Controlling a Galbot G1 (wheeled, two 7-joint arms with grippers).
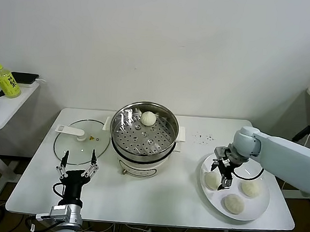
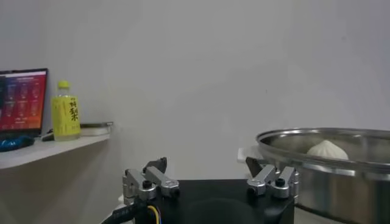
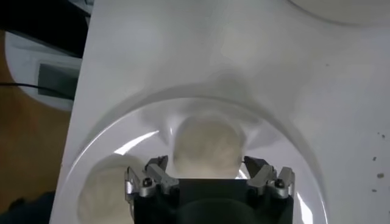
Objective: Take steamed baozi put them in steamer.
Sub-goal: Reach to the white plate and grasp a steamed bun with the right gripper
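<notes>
While your head camera looked down on the white table (image 1: 137, 200), the steamer (image 1: 143, 138) stood mid-table with one baozi (image 1: 148, 118) on the far side of its perforated tray. Three more buns lay on the white plate (image 1: 259, 207) to the right. Your right gripper (image 1: 220, 175) hung over the plate's leftmost bun (image 1: 212, 180), fingers spread either side, not closed on it; the gripper hid part of that bun. Your left gripper (image 1: 76, 169) sat parked at the front left, fingers wide, just before the glass lid (image 1: 82, 141).

Left wrist view: open fingertips (image 2: 153, 181), nothing between them. The steamer's rim (image 2: 323, 139) cut off all but the crown of the bun inside (image 2: 327, 150). A yellow bottle (image 2: 65, 111) stood on a side shelf.

Right wrist view: your fingers (image 3: 148, 176) stood wide, straddling one bun (image 3: 207, 143) on the plate (image 3: 116, 140). Whether they touched it, you could not tell. A second bun (image 3: 100, 189) was half hidden behind the gripper body.
</notes>
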